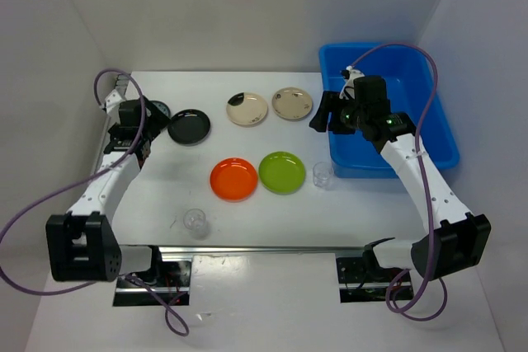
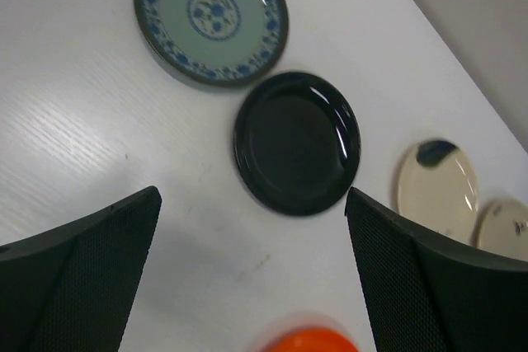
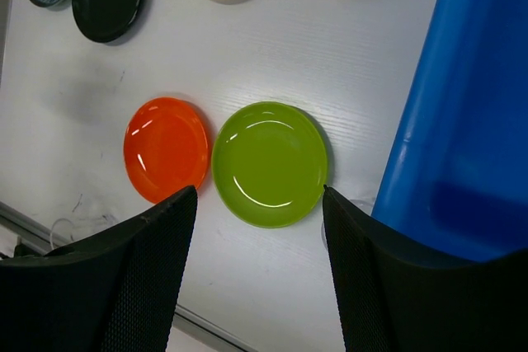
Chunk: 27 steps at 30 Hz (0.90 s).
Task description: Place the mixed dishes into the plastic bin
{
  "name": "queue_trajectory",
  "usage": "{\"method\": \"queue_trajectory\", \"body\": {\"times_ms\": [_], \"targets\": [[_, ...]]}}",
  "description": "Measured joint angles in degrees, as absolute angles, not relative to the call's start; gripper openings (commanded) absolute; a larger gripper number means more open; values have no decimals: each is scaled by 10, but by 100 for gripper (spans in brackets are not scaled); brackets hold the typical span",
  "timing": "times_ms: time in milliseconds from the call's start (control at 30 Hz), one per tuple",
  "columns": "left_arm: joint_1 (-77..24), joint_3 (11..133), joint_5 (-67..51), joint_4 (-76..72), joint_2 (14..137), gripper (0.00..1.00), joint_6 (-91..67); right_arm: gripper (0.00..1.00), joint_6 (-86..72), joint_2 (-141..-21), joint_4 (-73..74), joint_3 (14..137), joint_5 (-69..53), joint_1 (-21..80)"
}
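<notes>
left pincer [image 2: 252, 195] released, fingers wide above the black plate [image 2: 297, 143]. the blue-patterned plate [image 2: 211, 16] beside it is nearly hidden behind the arm from above. right pincer [image 3: 259, 191] released too, holding nothing, over the left rim of the plastic bin [image 1: 396, 166], whose inside the arm partly covers. orange plate [image 1: 233, 179], green plate [image 1: 282, 171], two beige plates [image 1: 247, 109] and two clear cups [image 1: 322, 174] sit on the worktop [image 1: 165, 195].
</notes>
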State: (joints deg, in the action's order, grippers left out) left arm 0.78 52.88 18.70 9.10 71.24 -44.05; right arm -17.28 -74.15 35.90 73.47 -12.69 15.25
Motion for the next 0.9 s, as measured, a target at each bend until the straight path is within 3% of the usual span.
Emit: {"method": "queue_trajectory", "body": {"times_ms": [267, 633, 700, 833, 867, 900], "targets": [[116, 551, 176, -12, 924, 100, -530, 69, -173, -736, 360, 725, -129, 152], [199, 540, 131, -110, 1026, 93, -638, 69, -173, -731, 365, 710, -121, 152], [199, 547, 116, -135, 1042, 88, -657, 69, -173, -731, 366, 704, -117, 152], [199, 565, 84, -194, 1085, 68, -697, 71, -173, -730, 371, 697, -111, 152], [200, 569, 75, -207, 1098, 62, -708, 71, -173, -729, 372, 697, -109, 152], [200, 574, 69, -223, 1113, 50, -718, 71, -173, -726, 375, 697, -104, 152]]}}
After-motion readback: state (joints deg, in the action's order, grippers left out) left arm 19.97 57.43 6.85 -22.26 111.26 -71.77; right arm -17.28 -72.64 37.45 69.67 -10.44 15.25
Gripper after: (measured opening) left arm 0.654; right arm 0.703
